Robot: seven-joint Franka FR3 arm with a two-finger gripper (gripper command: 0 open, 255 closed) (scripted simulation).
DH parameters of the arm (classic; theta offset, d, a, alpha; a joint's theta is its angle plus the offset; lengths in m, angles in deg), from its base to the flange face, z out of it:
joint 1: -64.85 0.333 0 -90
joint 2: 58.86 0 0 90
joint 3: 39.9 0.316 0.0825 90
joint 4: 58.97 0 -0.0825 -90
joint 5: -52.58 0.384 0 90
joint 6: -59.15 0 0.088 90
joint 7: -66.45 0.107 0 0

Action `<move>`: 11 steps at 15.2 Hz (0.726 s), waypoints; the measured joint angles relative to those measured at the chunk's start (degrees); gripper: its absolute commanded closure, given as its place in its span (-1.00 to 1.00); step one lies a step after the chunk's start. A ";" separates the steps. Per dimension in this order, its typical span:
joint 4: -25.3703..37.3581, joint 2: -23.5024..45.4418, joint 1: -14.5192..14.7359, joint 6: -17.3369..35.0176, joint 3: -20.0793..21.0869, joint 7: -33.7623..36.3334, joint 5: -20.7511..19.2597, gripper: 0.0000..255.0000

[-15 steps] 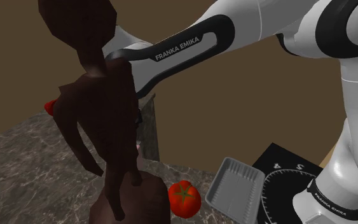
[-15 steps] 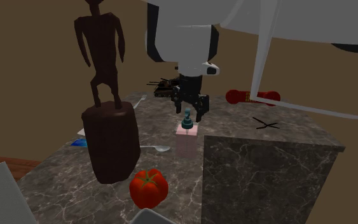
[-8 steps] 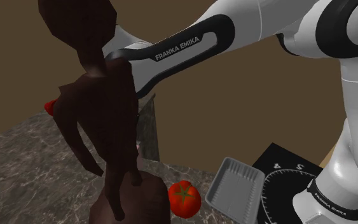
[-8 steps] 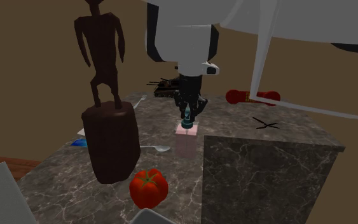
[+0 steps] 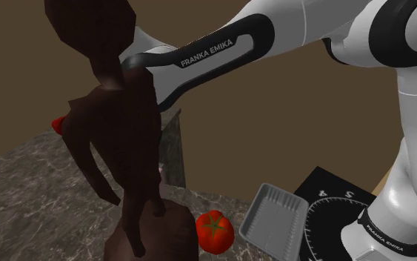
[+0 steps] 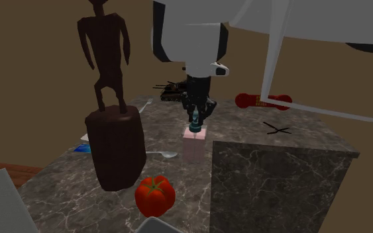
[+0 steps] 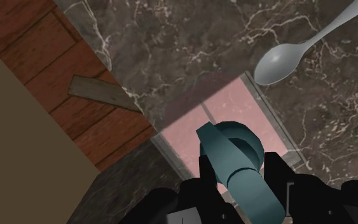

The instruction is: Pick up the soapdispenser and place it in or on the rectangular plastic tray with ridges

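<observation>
In the shoulder view, a dark statue (image 5: 118,133) stands close to the camera and crosses the arm's forearm. The ridged tray (image 5: 273,213) lies near the desk edge by the stand, with a tomato (image 5: 214,228) just beside it.

In the second exterior view, the soap dispenser (image 6: 194,142) stands upright around mid-desk, next to the corner of a raised marble block (image 6: 277,185). A spoon (image 6: 163,154) lies just beside it. The end effector (image 6: 196,114) sits over the dispenser's top from above.

In the wrist view, the end effector (image 7: 238,175) has its fingers (image 7: 206,173) pinched on the teal pump head (image 7: 231,149) (not on the pink body below).

The main risk is probably that hold. The pump head is narrow and rounded, so the dispenser could slip, swing or tilt when lifted. The way to the tray also runs near the statue and tomato, and a low carry could knock them.
</observation>
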 measured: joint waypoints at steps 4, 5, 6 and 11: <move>1.92 -0.72 0.07 -2.57 0.23 -0.13 0.37 1.00; 2.37 -0.84 0.04 -3.14 0.26 -0.24 0.46 1.00; 2.94 -1.01 0.08 -3.86 0.32 -0.24 0.54 1.00; 6.18 -1.49 0.26 -7.51 0.51 -0.48 0.85 1.00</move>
